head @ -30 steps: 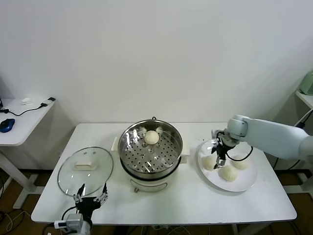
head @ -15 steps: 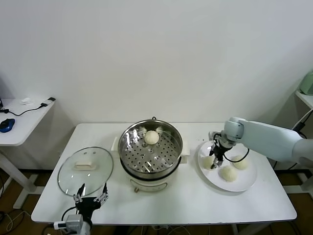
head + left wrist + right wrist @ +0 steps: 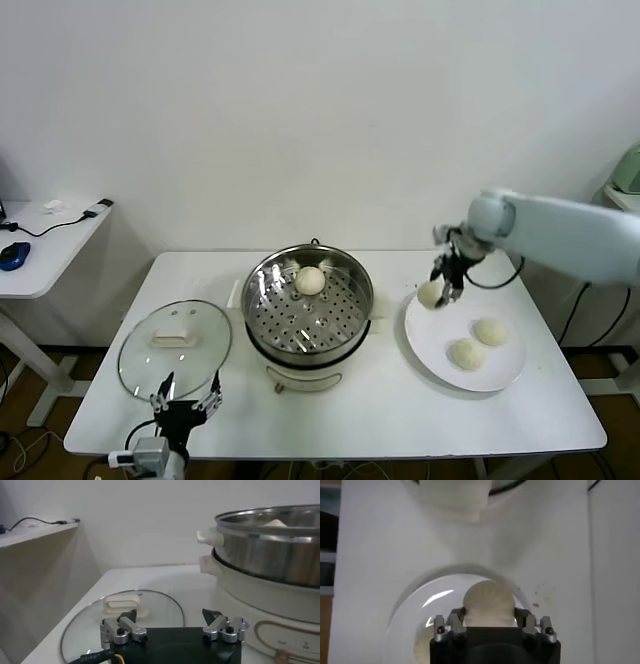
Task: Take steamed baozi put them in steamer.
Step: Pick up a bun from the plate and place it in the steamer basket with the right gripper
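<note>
My right gripper [image 3: 441, 288] is shut on a cream-white steamed baozi [image 3: 430, 294] and holds it in the air over the far-left rim of the white plate [image 3: 430, 348]. In the right wrist view that baozi [image 3: 488, 600] fills the gap between the fingers [image 3: 457, 616]. Two more baozi [image 3: 490, 331] [image 3: 467, 353] lie on the plate. Another baozi [image 3: 310, 281] rests at the back of the perforated tray in the shiny steamer [image 3: 300, 325], left of the gripper. My left gripper [image 3: 186, 404] waits open at the table's front left.
The glass lid [image 3: 175, 345] with its white handle lies flat left of the steamer, just beyond the left gripper [image 3: 170, 616]. A small side table [image 3: 40, 245] stands at far left. The white tabletop runs along the front edge.
The right gripper closed on the leftmost baozi on the plate and lifted it up and slightly back. The left arm stayed still.
</note>
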`<state>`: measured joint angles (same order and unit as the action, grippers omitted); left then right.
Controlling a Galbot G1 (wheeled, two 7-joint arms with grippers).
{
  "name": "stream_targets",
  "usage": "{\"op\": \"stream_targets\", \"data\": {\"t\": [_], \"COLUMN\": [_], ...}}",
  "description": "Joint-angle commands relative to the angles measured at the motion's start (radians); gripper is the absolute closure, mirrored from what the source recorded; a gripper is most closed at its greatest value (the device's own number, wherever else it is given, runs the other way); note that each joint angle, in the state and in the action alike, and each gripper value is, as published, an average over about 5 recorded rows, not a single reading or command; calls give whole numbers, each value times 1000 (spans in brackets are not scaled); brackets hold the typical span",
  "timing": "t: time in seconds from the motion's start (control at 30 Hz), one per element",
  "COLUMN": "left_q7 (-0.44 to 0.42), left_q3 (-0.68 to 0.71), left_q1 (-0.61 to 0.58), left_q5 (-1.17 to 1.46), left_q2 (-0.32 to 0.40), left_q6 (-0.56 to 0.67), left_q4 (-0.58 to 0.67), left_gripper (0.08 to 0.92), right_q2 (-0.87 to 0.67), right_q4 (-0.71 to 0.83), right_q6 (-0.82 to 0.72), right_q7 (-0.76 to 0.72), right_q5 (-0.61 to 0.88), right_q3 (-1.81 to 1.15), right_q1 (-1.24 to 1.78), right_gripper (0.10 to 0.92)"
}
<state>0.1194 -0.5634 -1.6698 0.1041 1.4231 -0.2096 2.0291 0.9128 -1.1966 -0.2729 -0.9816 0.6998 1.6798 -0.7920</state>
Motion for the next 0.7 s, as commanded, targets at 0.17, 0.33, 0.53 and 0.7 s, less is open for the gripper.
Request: {"op": "stream_targets", "data": {"t": [0.17,0.33,0.53,0.7], "left_q7": [-4,-4,-5,-7], "left_q3": [10,11,9,11], "left_q1": [2,3,11,16], "left_q5": [7,8,14,16], "left_q2": [-7,-14,-16,-15], "left_q6": [-9,-8,-12,-16], "left_q4": [29,29,22,16], "left_gripper": [177,177,177,177], "right_q2": [249,390,512,584], "right_q4": [-228,-177,-20,132], "right_q6": [-112,-143,-158,-145], "right_q7": [54,111,152,140], "right_q5": [423,433,403,359], "right_q3": [22,1,-21,-27], "right_q1": [-317,-184,-13,101], "right_gripper": [364,364,366,366]}}
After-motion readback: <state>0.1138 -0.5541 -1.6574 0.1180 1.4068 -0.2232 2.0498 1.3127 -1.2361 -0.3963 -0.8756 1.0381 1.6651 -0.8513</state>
